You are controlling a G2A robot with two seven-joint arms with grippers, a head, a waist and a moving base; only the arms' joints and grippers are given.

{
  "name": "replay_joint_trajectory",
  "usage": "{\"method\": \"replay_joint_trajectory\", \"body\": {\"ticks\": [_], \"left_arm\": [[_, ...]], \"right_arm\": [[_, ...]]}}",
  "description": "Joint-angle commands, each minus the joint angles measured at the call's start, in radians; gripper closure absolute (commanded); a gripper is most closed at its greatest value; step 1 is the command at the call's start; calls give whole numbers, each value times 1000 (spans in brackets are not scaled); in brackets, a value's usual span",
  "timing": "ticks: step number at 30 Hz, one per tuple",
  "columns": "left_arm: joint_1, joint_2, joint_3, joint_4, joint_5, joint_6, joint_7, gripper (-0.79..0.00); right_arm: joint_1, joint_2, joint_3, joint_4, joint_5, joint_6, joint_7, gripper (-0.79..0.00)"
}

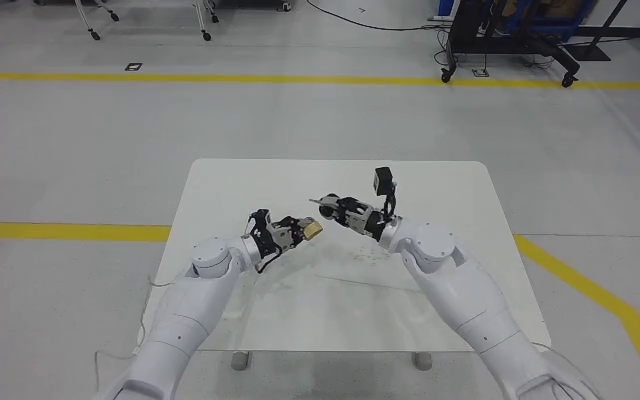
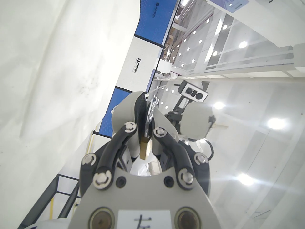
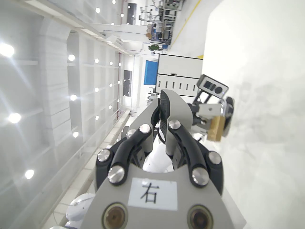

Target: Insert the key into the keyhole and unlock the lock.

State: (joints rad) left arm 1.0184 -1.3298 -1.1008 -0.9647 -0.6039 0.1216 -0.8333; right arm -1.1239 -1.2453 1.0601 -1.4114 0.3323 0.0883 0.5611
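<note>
Left gripper (image 1: 303,230) grips brass lock (image 1: 313,229), right gripper (image 1: 326,204) pinches key (image 1: 317,201) at lock's 12 o'clock, just apart, above white table (image 1: 250,300)

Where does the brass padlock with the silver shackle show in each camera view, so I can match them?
Top view: brass padlock mid-table, in the left gripper, near the right gripper's thin silver key.
Left wrist view: brass padlock clamped between that gripper's own grey fingers.
Right wrist view: brass padlock farther off, beyond the right gripper, white table behind it.
Shared landmark: that white table.
</note>
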Motion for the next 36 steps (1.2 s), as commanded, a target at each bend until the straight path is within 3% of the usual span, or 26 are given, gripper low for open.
{"method": "replay_joint_trajectory", "body": {"ticks": [1, 4, 8, 17, 26, 36], "left_arm": [[-4, -5, 5, 11, -23, 23, 17, 0], [-8, -11, 9, 22, -47, 44, 52, 0], [-6, -19, 6, 28, -97, 34, 77, 0], [3, -21, 8, 16, -100, 23, 92, 0], [60, -20, -36, -49, -163, -44, 143, 0], [76, -18, -37, -75, -151, -30, 152, 0]], "right_arm": [[-44, 14, 16, -97, -79, 166, -22, 0], [-90, 24, 37, -193, -145, 244, -68, 0], [-126, 28, 53, -262, -155, 264, -105, 0], [-126, 28, 53, -262, -155, 264, -105, 0], [-131, 11, -56, -267, -345, 265, -282, 0], [-122, -6, -124, -284, -452, 344, -340, 0]]}}
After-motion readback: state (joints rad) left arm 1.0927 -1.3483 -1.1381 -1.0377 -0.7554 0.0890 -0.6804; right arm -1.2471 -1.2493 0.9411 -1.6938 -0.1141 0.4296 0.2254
